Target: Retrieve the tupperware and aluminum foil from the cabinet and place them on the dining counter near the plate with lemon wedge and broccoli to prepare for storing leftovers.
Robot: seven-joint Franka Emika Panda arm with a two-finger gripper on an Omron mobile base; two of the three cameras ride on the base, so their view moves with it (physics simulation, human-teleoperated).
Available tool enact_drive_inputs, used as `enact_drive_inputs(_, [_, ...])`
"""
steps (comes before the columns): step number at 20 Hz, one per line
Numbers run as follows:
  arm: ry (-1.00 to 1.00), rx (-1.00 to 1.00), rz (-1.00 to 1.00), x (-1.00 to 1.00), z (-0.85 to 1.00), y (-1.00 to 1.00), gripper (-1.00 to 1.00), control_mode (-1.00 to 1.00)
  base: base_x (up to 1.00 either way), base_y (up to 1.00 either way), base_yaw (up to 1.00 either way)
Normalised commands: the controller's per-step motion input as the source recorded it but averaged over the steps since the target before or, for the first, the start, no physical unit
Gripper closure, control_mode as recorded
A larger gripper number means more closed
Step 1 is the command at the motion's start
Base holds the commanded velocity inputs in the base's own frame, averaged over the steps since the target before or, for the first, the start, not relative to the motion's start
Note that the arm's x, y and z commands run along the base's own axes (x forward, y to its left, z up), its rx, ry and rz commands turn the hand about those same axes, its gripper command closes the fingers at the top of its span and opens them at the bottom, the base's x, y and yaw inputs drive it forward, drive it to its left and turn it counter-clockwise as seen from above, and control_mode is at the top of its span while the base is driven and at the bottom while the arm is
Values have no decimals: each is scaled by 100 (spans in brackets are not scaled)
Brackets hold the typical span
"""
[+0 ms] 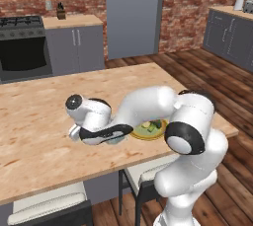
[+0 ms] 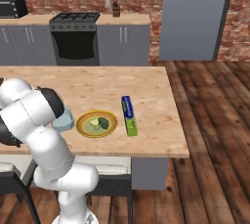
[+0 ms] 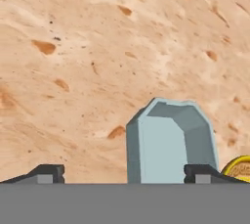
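Tupperware [image 3: 171, 142] sits on the surface [image 2: 97, 83] to the right of the middle between the spread fingertips of the tool [image 3: 124, 174], which the hand view shows standing well apart, one of them clear of the tub and the other over its right part, so whether that one touches cannot be told. The tub looks set down and let go. From the right base view a pale corner of it peeks out just beside the plate [image 2: 96, 123], on the side nearer the robot's elbow. The aluminum foil [image 2: 129, 115] lies flat on the surface past the plate from the tool, close to the plate's far rim, its green end toward the surface edge. On the plate rest the lemon wedge [image 2: 94, 122] and the broccoli [image 2: 103, 123], side by side and apparently touching.

Judging by this, both things of the task already lie on the dining surface next to the plate, which is what the task asks. What seems left is small: lift the tool straight away from the tub without dragging it, since the tub is light and one fingertip sits close to its wall. The plate's edge [image 3: 239, 167] shows just beyond one fingertip, so a sideways retreat could nudge it
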Motion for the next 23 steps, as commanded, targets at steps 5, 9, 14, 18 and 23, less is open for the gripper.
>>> enact_drive_inputs(5, [-24,0,-16,-54,100,0,-100,-100,0,0,0])
enact_drive_inputs(9, [-26,0,-21,-78,100,-14,-100,-100,0,0,0])
enact_drive_inputs(14, [-34,2,-22,-84,73,-44,-100,-100,0,0,0])
enact_drive_inputs(18, [-35,17,-7,-86,31,-86,-100,-100,0,0,0])
enact_drive_inputs(23, [-16,35,0,-43,1,-100,-100,-100,0,0,0])
